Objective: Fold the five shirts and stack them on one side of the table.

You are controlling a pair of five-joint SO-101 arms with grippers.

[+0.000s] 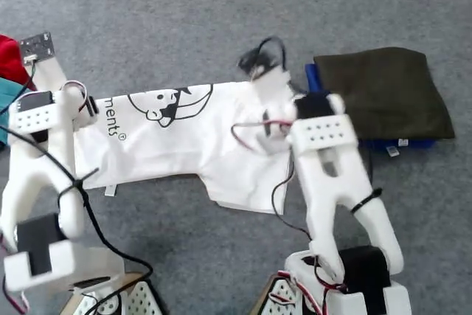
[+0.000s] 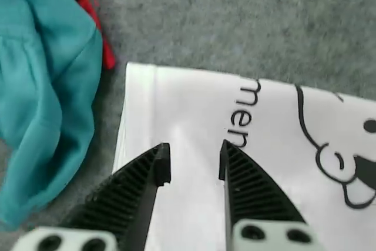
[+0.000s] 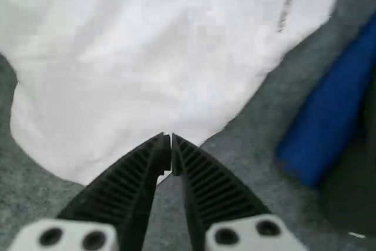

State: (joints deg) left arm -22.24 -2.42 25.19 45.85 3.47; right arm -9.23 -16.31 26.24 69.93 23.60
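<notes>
A white shirt (image 1: 184,134) with a black print lies spread flat across the middle of the grey table. My left gripper (image 1: 87,105) hangs open just above its left hem, and the left wrist view shows the white shirt (image 2: 282,145) and its print under the open left gripper (image 2: 194,160). My right gripper (image 1: 259,73) is over the shirt's far right part. In the right wrist view the right gripper (image 3: 171,144) is shut, its tips above the curved edge of the white shirt (image 3: 147,57), with nothing seen between them.
A folded olive shirt (image 1: 380,90) lies on a folded blue shirt (image 1: 398,143) at the right side, close to the right arm; the blue shirt (image 3: 329,127) shows beside the white one. Crumpled teal (image 2: 41,86) and red (image 2: 88,4) shirts lie at the table's left edge.
</notes>
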